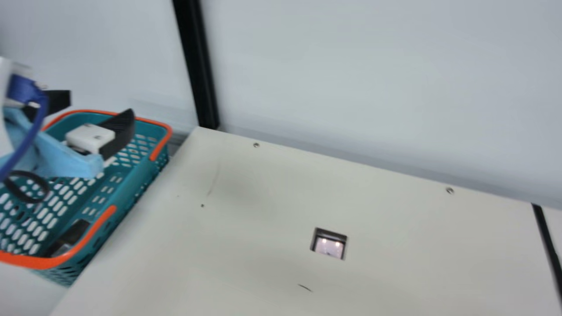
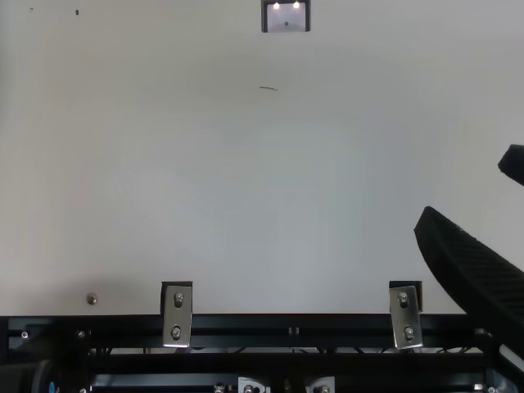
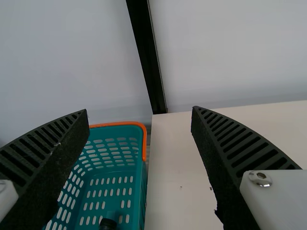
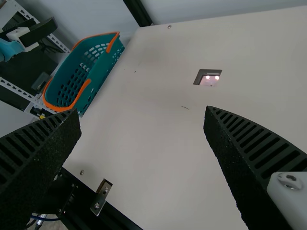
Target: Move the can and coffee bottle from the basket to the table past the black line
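Note:
My left gripper (image 1: pixel 90 115) is over the teal basket (image 1: pixel 126 193) at the main view's left, fingers apart. In its wrist view the left gripper (image 3: pixel 140 112) is open, and the basket (image 3: pixel 142 182) lies beyond the fingers. A dark cap-like top (image 3: pixel 108 223) shows inside the basket; whether it belongs to the coffee bottle I cannot tell. A dark item (image 1: pixel 72 235) lies in the basket's near end. I cannot make out the can. The right gripper (image 2: pixel 463 190) stands open over the table's right side; in its wrist view the right gripper (image 4: pixel 142 111) holds nothing. The black line (image 1: pixel 548 245) crosses the table at far right.
The cream table (image 1: pixel 246 245) extends right from the basket, with a small square recess (image 1: pixel 329 243) in it. A black post (image 1: pixel 197 66) stands behind the table's far left corner. Metal brackets (image 2: pixel 177 315) sit along the near edge, beside a black frame (image 2: pixel 246 323).

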Motion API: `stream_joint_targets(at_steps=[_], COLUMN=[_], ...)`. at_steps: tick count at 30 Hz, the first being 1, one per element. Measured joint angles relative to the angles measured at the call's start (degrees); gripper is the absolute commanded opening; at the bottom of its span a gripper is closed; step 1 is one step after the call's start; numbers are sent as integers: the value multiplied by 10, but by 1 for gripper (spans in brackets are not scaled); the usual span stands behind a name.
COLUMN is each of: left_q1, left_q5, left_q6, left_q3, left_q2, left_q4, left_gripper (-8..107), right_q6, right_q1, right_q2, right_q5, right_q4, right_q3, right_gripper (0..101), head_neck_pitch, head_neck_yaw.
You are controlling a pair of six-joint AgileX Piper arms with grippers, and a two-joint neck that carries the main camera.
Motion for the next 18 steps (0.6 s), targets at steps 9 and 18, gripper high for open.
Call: stream_joint_targets(at_steps=[9, 18], left_q1=[0, 0], left_q5=[0, 0], left_q6=[0, 0], left_q3=[0, 0], left_q2=[0, 0], left_q4=[0, 0], left_gripper=[90, 90], right_q6=[0, 0], right_q1=[0, 0], right_q2=[0, 0], right_q5=[0, 0], right_q4=[0, 0], right_q3=[0, 0], right_gripper=[101, 101], head_neck_pitch=[-6, -3], head_neck_yaw=[129, 129])
